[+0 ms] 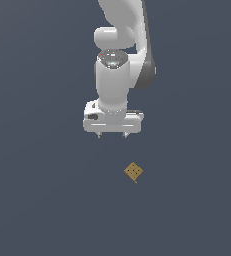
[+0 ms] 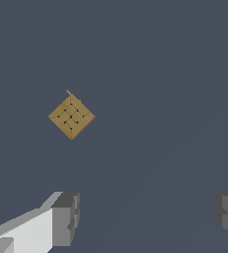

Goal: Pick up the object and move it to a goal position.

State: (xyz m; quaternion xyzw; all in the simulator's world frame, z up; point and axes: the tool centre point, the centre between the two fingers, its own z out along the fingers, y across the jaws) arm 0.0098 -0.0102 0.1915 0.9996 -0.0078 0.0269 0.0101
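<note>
Bare dark floor [image 1: 47,200] on every side of the block [image 1: 133,171], hand [image 1: 112,135] well apart.

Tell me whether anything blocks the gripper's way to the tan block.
Nothing visible does. The open gripper hangs apart from the tan block, with only bare dark floor showing between them in both views.

Exterior view: set off the arm, facing the Panda arm [image 1: 118,60] head-on from some way back, taking in gripper [image 1: 112,135] and dark floor [image 1: 37,200]. Wrist view: mounted on the wrist, aimed down past the fingertips [image 2: 66,217], far closer. Shared: tan dotted block [image 1: 133,172] [image 2: 71,117], surrounding floor, fingertips.
</note>
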